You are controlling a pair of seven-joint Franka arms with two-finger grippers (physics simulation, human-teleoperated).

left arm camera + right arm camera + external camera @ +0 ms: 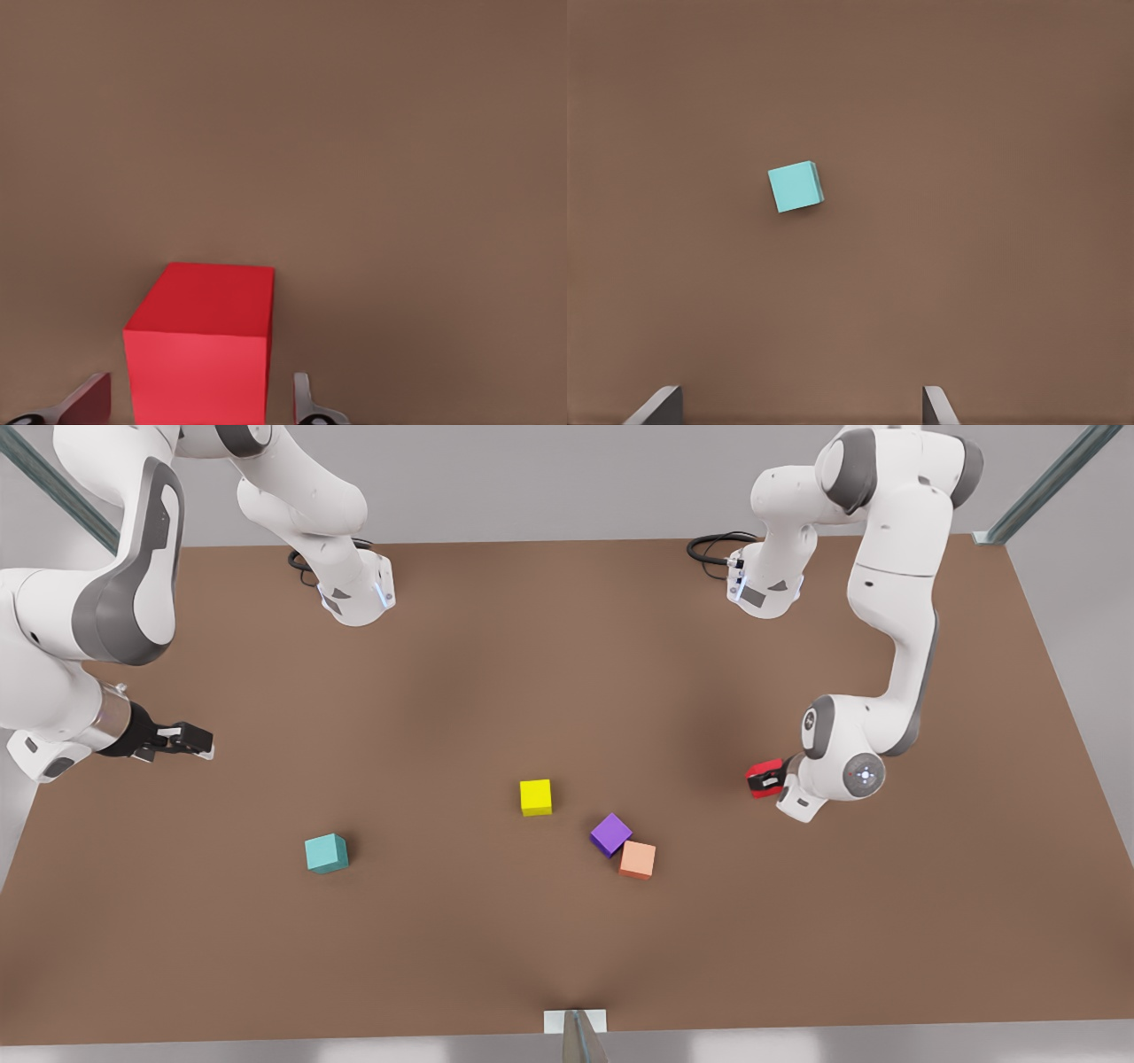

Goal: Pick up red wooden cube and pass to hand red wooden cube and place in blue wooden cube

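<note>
The red wooden cube [762,771] sits at the front view's right, and in the left wrist view the red wooden cube [199,341] stands between my fingers. My left gripper [769,781] straddles it, open, with a thin gap on each side. The blue wooden cube [326,854] is teal and rests on the table toward the front view's left. My right gripper [197,741], the hand, hovers open at the far left of the front view, holding nothing. Its wrist view looks down on the blue wooden cube [795,187].
A yellow cube [535,797] lies mid-table. A purple cube [610,833] touches a salmon-orange cube [637,860] just beside it. The brown table [567,646] has open surface between the arms. Both arm bases stand at the far edge.
</note>
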